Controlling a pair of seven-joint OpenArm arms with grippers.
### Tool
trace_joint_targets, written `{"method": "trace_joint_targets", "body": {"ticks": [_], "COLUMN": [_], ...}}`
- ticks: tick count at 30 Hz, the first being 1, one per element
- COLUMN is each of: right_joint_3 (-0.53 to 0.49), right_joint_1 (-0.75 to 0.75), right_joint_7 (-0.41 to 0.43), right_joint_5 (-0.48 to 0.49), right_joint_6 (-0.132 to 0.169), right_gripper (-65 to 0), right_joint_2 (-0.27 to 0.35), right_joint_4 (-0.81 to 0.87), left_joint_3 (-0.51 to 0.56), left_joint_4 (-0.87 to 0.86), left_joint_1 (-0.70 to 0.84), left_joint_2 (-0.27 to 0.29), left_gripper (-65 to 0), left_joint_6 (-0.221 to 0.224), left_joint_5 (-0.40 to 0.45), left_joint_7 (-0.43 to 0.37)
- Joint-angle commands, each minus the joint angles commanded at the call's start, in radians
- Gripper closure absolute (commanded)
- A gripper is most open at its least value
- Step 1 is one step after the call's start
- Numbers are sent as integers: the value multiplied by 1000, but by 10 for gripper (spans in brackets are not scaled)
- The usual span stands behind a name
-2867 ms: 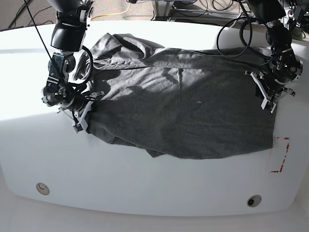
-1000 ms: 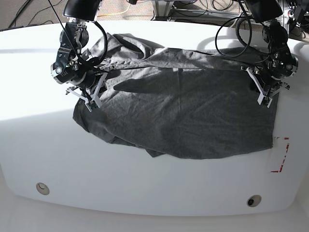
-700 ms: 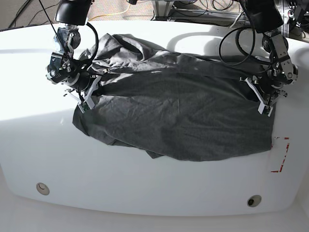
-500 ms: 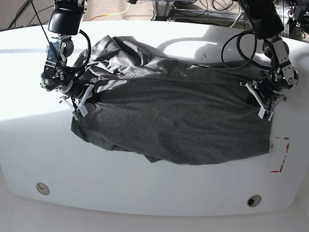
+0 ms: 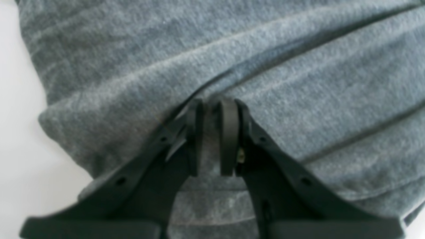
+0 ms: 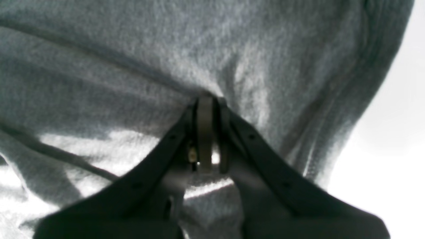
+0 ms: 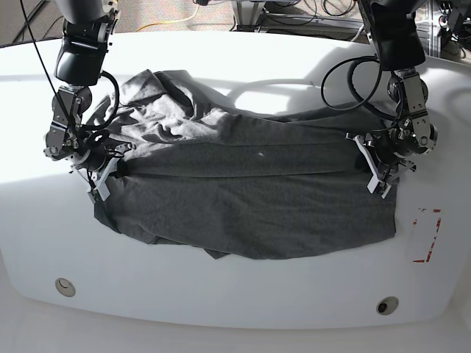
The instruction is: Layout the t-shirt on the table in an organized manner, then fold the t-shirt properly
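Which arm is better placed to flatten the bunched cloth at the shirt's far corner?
The right gripper: it pinches the t-shirt beside the bunched folds. The left gripper grips the opposite side.

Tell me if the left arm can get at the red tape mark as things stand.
Probably yes for reach: the red tape mark lies uncovered, just beyond the left hand. But that hand is shut on the t-shirt, so it would drag cloth along.
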Motion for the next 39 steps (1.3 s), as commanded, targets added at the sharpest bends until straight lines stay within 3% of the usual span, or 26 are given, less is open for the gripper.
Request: {"method": "trace_joint_targets", "body": {"ticks": [4, 7, 10, 13, 16, 21, 29, 39], "right_joint_3": [0, 3, 29, 72, 87, 89, 180, 279], "right_joint_1": [-2, -9, -55, -117, -173, -282, -408, -440], "right_joint_7": [-37, -143, -275, -353, -417, -456, -453, -433], "right_joint_5": [2, 8, 8, 6, 0, 0, -2, -2], "right_joint_6": [0, 0, 0, 0, 0, 0, 0, 0], "right_gripper": [-57, -176, -317, -409, -479, -566, -590, -591], "right_joint_2": [-3, -11, -54, -100, -155, -221, -301, -308], "right_joint_4": [80, 195, 385, 583, 743, 852, 852, 848], "left_joint_3": [0, 0, -2, -2, -3, -3, -6, -6], "left_joint_4": [8, 51, 130, 183, 229, 265, 265, 258], "left_joint_1": [-3, -2, 12, 43, 68, 100, 132, 146], "left_joint_2": [2, -2, -3, -5, -5, -29, -34, -34], "left_gripper": [-75, -75, -75, -75, -75, -75, -75, -75], "left_joint_6": [0, 0, 0, 0, 0, 0, 0, 0], "left_joint_5": [0, 0, 0, 0, 0, 0, 0, 0], "left_joint_7": [2, 3, 6, 6, 6, 6, 6, 6]}}
